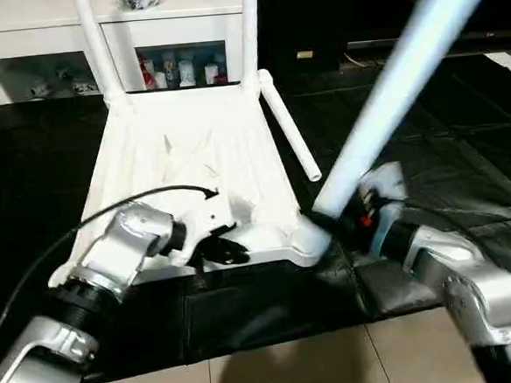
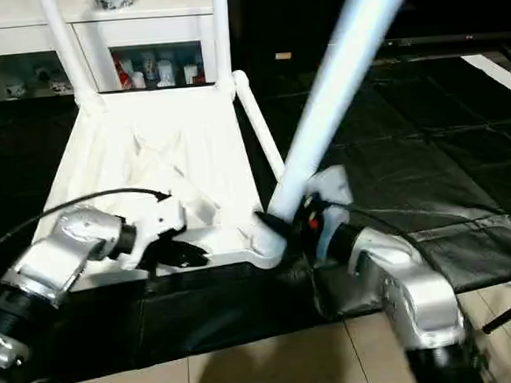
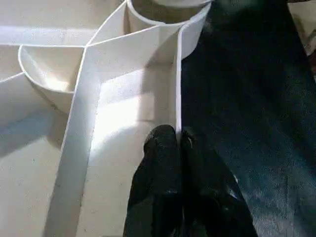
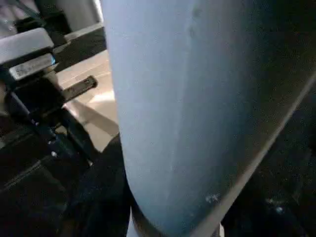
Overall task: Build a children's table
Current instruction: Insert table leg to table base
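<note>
Right hand (image 1: 341, 221) gripping leg (image 1: 389, 94) tilted up-right, left hand (image 3: 177, 143) pinching tabletop rim (image 3: 178, 84)

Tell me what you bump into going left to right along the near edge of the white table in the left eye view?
Left gripper → corner socket → slanted leg → right gripper.

Black mat (image 1: 461, 124) on tiled floor (image 1: 285, 369) — upturned tabletop (image 1: 192, 161), loose leg (image 1: 288, 128) on mat.
</note>
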